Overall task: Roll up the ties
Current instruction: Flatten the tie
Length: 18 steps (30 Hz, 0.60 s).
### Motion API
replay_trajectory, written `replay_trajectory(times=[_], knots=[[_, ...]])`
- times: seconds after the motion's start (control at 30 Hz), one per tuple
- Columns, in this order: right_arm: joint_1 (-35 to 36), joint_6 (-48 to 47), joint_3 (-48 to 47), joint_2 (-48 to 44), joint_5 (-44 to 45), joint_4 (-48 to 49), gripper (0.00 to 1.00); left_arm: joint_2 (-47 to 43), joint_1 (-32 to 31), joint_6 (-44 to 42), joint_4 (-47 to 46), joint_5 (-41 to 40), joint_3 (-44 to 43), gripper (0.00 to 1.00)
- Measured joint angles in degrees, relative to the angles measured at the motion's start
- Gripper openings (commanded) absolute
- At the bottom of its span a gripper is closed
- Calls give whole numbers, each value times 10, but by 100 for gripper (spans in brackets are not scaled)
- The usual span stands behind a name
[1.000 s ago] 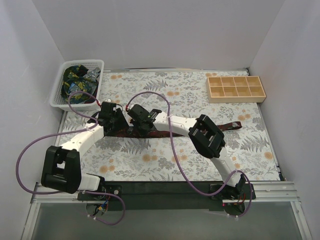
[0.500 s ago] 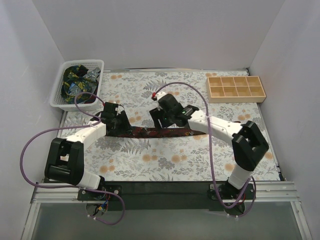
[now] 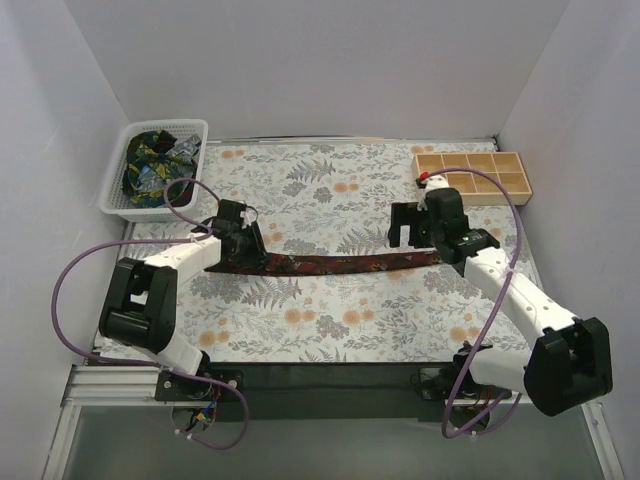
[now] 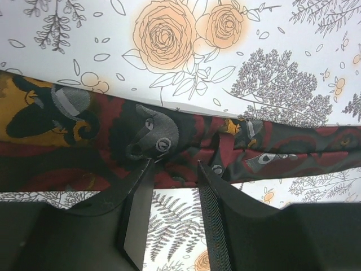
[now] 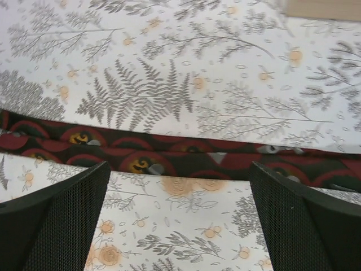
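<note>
We see the left gripper (image 4: 175, 165) with its fingers (image 4: 138, 195) drawn close, only a narrow gap between them. The tips meet the near edge of the maroon tie (image 4: 282, 147), and its fabric shows in that gap. We cannot tell whether they pinch it or merely press on it.

The right gripper (image 5: 177, 197) has its fingers (image 5: 67, 220) spread wide and holds nothing. The tie runs crosswise just beyond the tips, flat on the floral tablecloth (image 5: 169, 68).

From above, we find the tie lying as one long, slightly bowed band across the middle of the table. The left gripper is at its left end and the right gripper near its right end. Other ties (image 3: 150, 165) sit bundled in the white basket (image 3: 118, 195) at the far left. A wooden tray (image 3: 470, 199) of compartments stands at the far right.

A second ago the two grippers were close together over the tie's left part. Since then the right one has travelled rightward along it, while the left has shifted only a little.
</note>
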State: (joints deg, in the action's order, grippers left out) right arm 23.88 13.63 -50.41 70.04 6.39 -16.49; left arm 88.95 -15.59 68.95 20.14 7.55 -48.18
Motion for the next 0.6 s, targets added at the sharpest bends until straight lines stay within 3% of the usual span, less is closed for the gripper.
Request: replay_trajectory(times=[0.27,0.47,0.6], knots=[[-107,2,36,-63,-34,-1,98,23,-11,-9,4,0,-5,33],[-128,5,45,-85,-50,0,98,26,-15,-11,4,-3,-6,32],[-132,8,52,-101,-53,6,98,27,-17,-13,4,-7,-6,25]])
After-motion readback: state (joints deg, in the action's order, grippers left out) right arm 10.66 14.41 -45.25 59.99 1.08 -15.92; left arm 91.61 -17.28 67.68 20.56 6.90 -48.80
